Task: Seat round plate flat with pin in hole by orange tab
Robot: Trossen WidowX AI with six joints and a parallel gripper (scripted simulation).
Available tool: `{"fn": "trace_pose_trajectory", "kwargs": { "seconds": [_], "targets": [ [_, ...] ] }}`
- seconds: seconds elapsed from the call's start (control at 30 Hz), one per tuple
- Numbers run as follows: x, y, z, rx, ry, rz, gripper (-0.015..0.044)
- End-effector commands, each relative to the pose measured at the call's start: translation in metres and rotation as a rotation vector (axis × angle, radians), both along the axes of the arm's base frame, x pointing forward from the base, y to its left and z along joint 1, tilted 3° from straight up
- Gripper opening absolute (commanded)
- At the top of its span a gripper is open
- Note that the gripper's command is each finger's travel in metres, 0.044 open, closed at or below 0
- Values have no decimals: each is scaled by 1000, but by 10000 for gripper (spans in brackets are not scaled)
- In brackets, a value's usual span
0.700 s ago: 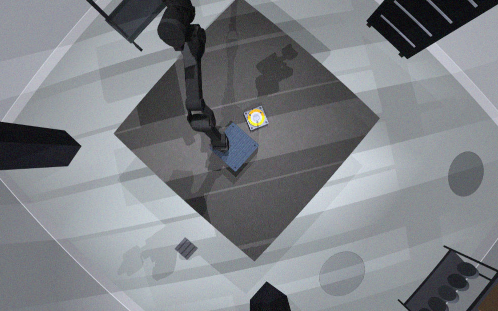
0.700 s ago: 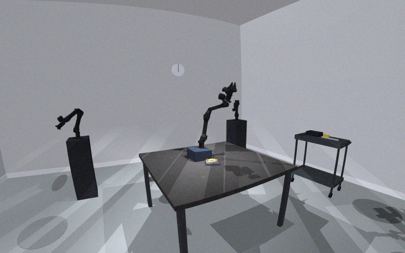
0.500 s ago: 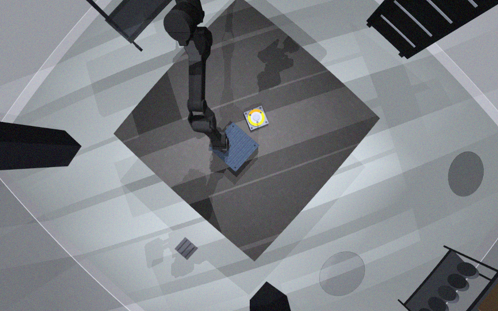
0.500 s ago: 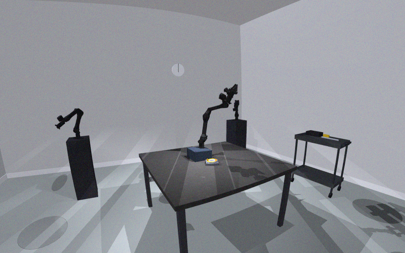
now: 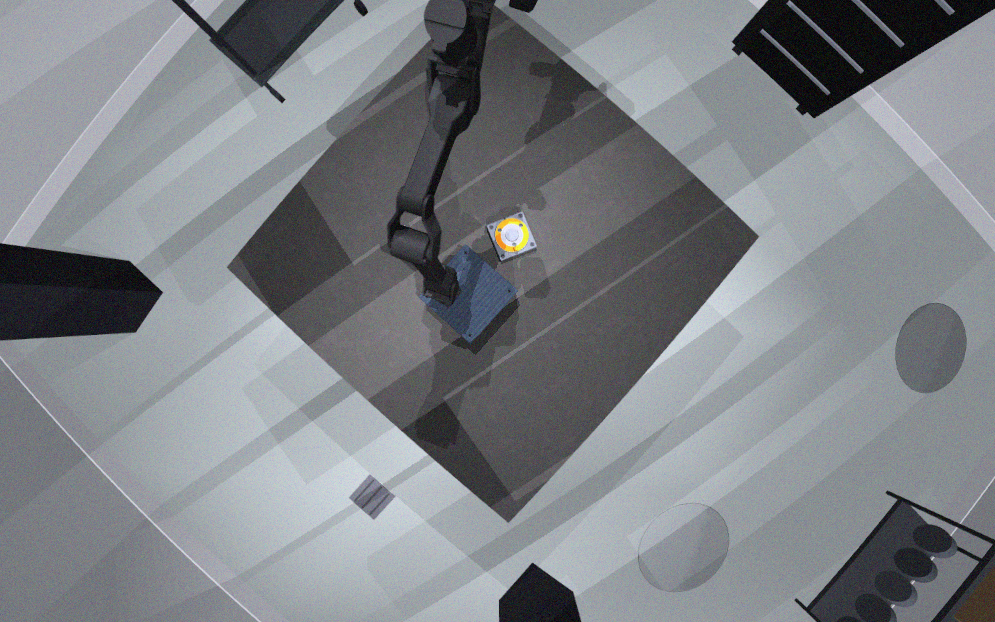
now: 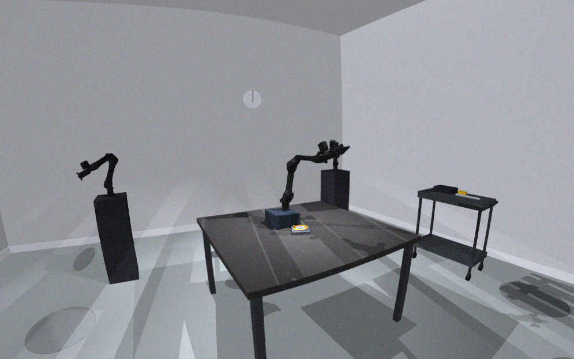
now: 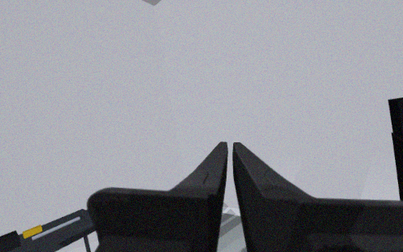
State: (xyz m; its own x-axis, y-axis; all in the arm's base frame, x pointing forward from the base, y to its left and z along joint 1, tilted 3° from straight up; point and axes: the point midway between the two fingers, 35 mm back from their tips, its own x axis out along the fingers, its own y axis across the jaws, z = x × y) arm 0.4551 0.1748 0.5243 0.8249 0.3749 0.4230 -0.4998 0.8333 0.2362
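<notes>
Found the dark square table point(image 5: 601, 309) filling the middle of the top view, with everything of the task gathered near its centre. Traced the black six-joint arm point(image 5: 427, 154) from its blue box-shaped mount point(image 5: 481, 297) away toward 12 o'clock, raised high and, in the exterior view, stretched level above the far table edge. Judged this a carrying posture only, well apart from the work and not yet an approach.

Located the small square grey base point(image 5: 529, 248) just beside the mount at about 1 o'clock, on the table. Made out on it the round yellow-and-orange plate point(image 5: 502, 239) ringed around the pale centre post point(image 5: 513, 229). Could not tell the tab, the hole or the pin at this size, nor whether the plate lay tilted; took the seating as not yet done.

Saw the black parallel-jaw gripper point(image 7: 230, 143) pinched almost together on nothing, only bare wall showing through the thin slit. Read the narrow tips as suited to nudging the plate round by its rim rather than grasping it.

Noted around the table two dark pedestals, a black wheeled cart point(image 6: 456, 223) at 3 o'clock in the exterior view, and nothing between arm and plate but the mount's own corner.
</notes>
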Motion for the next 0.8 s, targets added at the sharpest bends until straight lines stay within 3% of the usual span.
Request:
{"fn": "trace_pose_trajectory", "kwargs": {
  "seconds": [0.0,0.37,0.63,0.77],
  "targets": [
    [31,-29,-65,-119,182,-101,0],
    [52,-112,-214,-353,609,-263,0],
    [20,-178,-323,-493,964,-320,0],
    [-16,-211,-380,-554,1179,-320,0]
  ]
}}
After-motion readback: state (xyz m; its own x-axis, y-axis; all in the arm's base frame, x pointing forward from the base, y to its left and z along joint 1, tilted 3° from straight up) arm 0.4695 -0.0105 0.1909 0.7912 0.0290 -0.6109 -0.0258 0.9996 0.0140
